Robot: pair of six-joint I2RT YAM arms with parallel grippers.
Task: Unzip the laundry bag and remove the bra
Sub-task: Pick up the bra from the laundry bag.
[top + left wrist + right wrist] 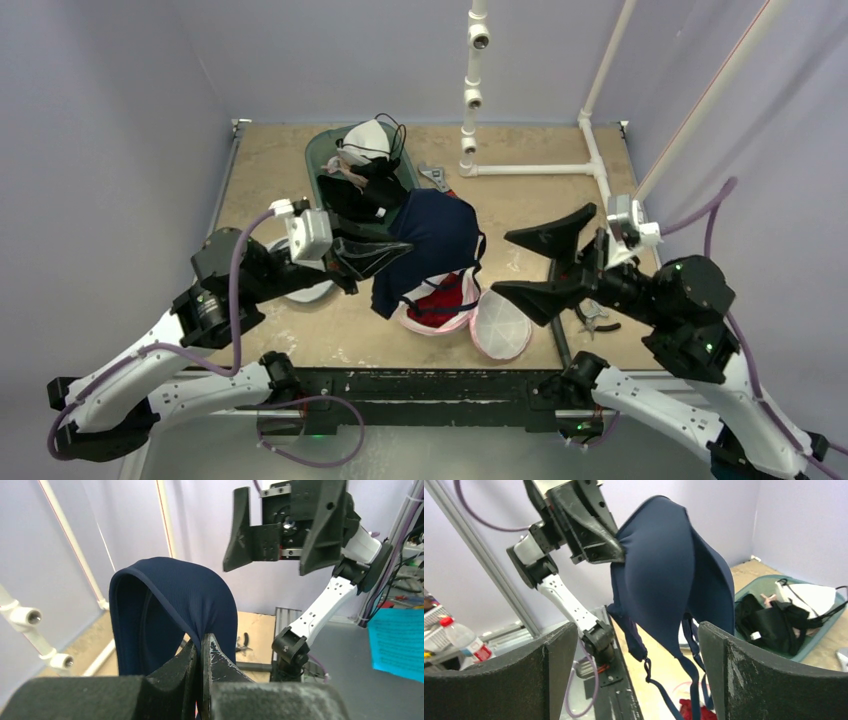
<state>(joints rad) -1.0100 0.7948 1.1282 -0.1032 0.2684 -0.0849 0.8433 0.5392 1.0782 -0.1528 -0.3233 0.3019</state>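
My left gripper [398, 248] is shut on a navy bra [436, 240] and holds it up in the air above the table; the pinch shows in the left wrist view [201, 641], with the bra's cup [170, 610] draped above the fingers. The bra's straps hang down over the open white mesh laundry bag [500, 325], which has pink trim and a red garment [440, 298] inside. My right gripper [540, 262] is wide open and empty, to the right of the bra and apart from it. In the right wrist view the bra [669, 580] hangs between my spread fingers [754, 675].
A green bin [322, 152] of black and white garments stands at the back. A white PVC pipe frame [530, 168] stands at the back right. Pliers [598, 320] lie near the right arm. A white plate [305, 292] lies under the left arm.
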